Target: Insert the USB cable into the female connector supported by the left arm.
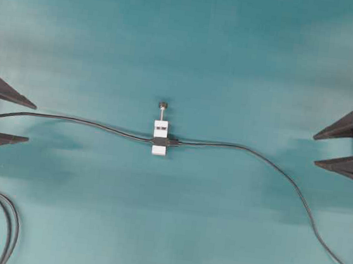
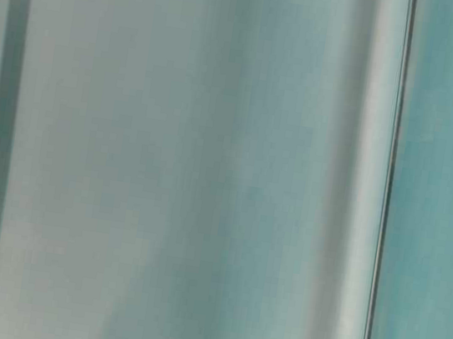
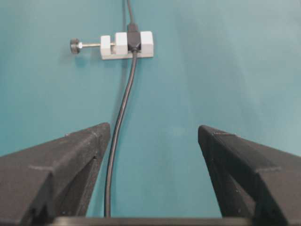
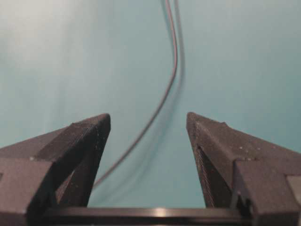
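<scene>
Looking down from overhead, the left claw [image 1: 27,123] and the right claw [image 1: 315,150] both stand wide and empty at opposite edges of the teal tabletop [image 1: 186,44]. The female connector [image 1: 160,138] lies well ahead of each, midway between them. Its thin cable trails back toward the left claw, while the USB cable [image 1: 274,172] runs from it toward the right claw and sweeps off below that claw. The plug seems to sit against or inside the connector's dark band; whether it is seated cannot be told.

The table-level view is a blur and shows nothing usable.

In the left wrist view the connector [image 3: 127,44] sits far ahead and slightly left of the claw's centre line, knob [image 3: 75,45] pointing left. To support it well, I judge the left claw should advance along the cable, straddle the white block across its short sides, and keep clear of the screw.

In the right wrist view the cable [image 4: 164,94] curves ahead between the spread fingers; gripping close behind the plug should give the best control.
</scene>
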{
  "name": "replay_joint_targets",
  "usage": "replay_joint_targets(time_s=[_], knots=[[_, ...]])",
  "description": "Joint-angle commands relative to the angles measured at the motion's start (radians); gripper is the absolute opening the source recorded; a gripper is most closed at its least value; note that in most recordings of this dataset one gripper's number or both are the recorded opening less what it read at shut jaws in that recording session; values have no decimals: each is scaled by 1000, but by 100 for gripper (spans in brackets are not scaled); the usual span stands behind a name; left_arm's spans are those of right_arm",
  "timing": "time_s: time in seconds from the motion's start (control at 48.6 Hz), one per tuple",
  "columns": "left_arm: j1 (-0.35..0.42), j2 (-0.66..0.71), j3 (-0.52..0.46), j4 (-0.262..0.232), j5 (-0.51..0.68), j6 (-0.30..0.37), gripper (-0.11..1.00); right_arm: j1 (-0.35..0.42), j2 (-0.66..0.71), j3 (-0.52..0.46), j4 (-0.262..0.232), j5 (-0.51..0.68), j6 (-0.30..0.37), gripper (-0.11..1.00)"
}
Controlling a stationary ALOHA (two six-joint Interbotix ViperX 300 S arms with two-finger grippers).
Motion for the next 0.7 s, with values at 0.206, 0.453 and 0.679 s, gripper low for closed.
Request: replay_joint_targets(time_s=[0.206, 0.453, 0.679], knots=[[-3, 8, -106, 3, 66, 15, 88, -6, 6, -81, -9, 67, 0, 71], [-3, 8, -137, 3, 109, 15, 89, -6, 6, -103, -9, 67, 2, 71], [-3, 8, -147, 3, 112, 15, 89, -6, 6, -127, -8, 69, 3, 71]])
